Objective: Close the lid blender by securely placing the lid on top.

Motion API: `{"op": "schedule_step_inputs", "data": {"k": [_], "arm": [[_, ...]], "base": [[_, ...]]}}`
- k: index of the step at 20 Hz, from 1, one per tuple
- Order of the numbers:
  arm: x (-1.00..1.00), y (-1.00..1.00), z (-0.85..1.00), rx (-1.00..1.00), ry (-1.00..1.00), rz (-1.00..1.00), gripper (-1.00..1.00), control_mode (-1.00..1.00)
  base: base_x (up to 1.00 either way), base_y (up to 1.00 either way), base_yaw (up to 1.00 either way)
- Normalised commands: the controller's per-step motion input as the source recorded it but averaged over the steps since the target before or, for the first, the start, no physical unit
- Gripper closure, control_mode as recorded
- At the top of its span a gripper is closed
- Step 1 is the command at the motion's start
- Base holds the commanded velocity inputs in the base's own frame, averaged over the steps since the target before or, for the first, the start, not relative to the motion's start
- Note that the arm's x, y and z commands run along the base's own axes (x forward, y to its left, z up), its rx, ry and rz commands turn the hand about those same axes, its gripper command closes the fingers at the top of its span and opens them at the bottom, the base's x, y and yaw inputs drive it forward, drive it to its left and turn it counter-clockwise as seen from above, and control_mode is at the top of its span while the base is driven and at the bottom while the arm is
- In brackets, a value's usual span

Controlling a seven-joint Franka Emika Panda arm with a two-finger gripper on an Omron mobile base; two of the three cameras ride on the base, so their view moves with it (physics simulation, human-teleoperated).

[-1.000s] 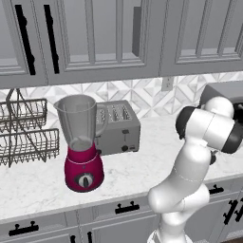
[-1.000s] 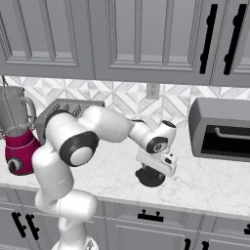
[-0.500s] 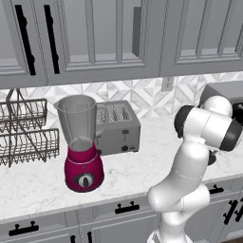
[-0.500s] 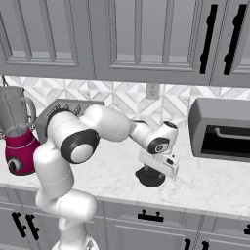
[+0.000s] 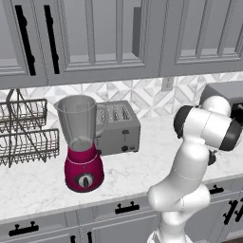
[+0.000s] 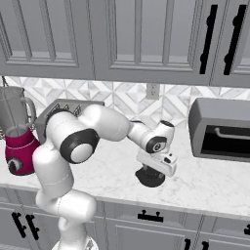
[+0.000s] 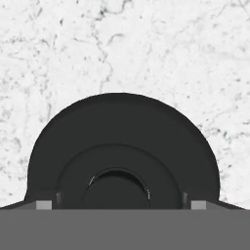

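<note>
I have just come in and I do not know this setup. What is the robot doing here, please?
The white arm reaches down to the black lid, which lies flat on the marble counter in front of the microwave. The gripper is right over the lid, jaws spread wide on either side of it, not yet closed. The blender stands far off beside the toaster, its jar open on top.
</note>
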Motion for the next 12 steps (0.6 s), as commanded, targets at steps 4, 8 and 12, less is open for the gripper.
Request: {"op": "schedule_step_inputs", "data": {"k": [4,8,12], "arm": [[-0.34,0.58,-0.91,-0.05,0.0,-0.02,1.0,-1.0],[-0.39,0.46,-0.8,0.0,0.0,-0.01,1.0,-1.0],[-0.32,0.52,-0.55,0.0,0.0,0.0,1.0,-1.0]], "base": [[0.0,0.0,0.0],[0.0,0.0,0.0],[0.0,0.0,0.0]]}}
